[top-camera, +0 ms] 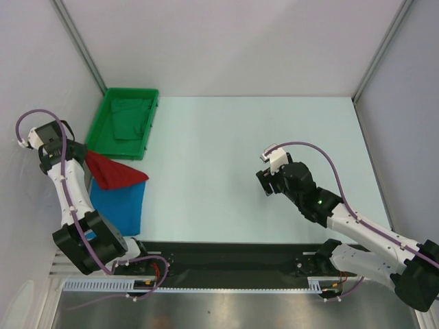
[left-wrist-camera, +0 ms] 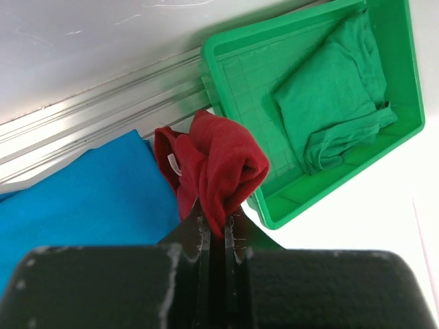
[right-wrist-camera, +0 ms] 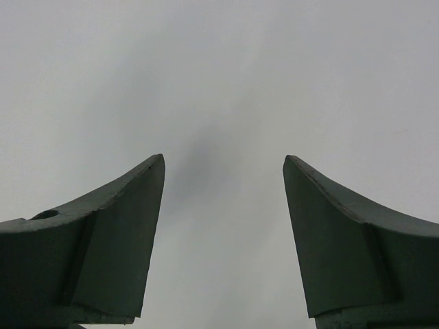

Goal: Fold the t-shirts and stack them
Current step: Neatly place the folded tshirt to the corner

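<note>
Nothing to read anywhere: no print, no brand, no numbers. The one candidate is a tiny white tag (left-wrist-camera: pixel 171 163) sewn into the red shirt (left-wrist-camera: pixel 223 168), just left of centre in the left wrist view, and it is too small to make out any lettering.
</note>
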Robot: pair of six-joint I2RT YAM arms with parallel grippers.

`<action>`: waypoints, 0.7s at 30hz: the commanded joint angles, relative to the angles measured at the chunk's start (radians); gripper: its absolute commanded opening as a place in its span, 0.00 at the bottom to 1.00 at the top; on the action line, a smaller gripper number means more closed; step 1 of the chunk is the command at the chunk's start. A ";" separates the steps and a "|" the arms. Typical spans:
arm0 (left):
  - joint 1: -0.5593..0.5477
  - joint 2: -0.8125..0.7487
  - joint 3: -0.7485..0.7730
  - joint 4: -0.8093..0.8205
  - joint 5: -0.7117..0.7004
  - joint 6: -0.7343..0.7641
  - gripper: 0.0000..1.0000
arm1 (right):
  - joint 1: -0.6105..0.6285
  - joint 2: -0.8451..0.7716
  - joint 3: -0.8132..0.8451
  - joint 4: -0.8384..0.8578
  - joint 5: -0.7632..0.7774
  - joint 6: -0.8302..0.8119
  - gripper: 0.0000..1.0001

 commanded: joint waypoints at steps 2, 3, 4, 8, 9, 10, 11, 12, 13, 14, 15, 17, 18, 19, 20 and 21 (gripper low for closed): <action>0.034 -0.036 -0.002 0.031 -0.008 0.017 0.00 | 0.003 -0.023 -0.001 0.033 -0.002 0.005 0.75; 0.043 -0.043 -0.016 0.025 -0.009 0.012 0.00 | 0.004 -0.023 -0.002 0.033 -0.005 0.004 0.74; 0.047 -0.050 -0.025 0.022 -0.019 0.008 0.00 | 0.003 -0.023 -0.001 0.034 -0.006 0.007 0.74; 0.060 -0.092 -0.067 0.017 -0.025 0.006 0.00 | 0.003 -0.023 0.002 0.034 -0.011 0.009 0.75; 0.065 -0.097 -0.077 0.016 -0.026 0.006 0.00 | 0.003 -0.023 0.001 0.033 -0.011 0.007 0.75; 0.067 -0.103 -0.080 0.010 -0.029 0.003 0.00 | 0.003 -0.024 0.002 0.031 -0.011 0.007 0.75; 0.067 -0.108 -0.085 0.007 -0.034 0.002 0.00 | 0.003 -0.027 0.002 0.031 -0.014 0.007 0.75; 0.071 -0.120 -0.096 -0.002 -0.037 -0.003 0.00 | 0.003 -0.029 0.002 0.033 -0.014 0.007 0.75; 0.071 -0.125 -0.100 -0.007 -0.043 -0.006 0.00 | 0.003 -0.030 0.001 0.031 -0.017 0.009 0.75; 0.073 -0.131 -0.105 -0.012 -0.051 -0.009 0.00 | 0.003 -0.030 0.001 0.030 -0.017 0.010 0.75; 0.074 -0.145 -0.119 -0.016 -0.052 -0.012 0.00 | 0.004 -0.032 -0.001 0.031 -0.020 0.010 0.75; 0.076 -0.162 -0.134 -0.024 -0.068 -0.018 0.00 | 0.004 -0.035 -0.001 0.030 -0.022 0.013 0.75; 0.077 -0.169 -0.149 -0.030 -0.072 -0.024 0.01 | 0.004 -0.034 -0.002 0.030 -0.025 0.013 0.74; 0.079 -0.186 -0.156 -0.033 -0.077 -0.028 0.00 | 0.004 -0.035 -0.002 0.030 -0.025 0.015 0.75; 0.080 -0.194 -0.165 -0.035 -0.083 -0.032 0.01 | 0.004 -0.037 -0.002 0.030 -0.029 0.016 0.75; 0.082 -0.204 -0.182 -0.039 -0.097 -0.037 0.00 | 0.004 -0.037 -0.002 0.030 -0.029 0.015 0.75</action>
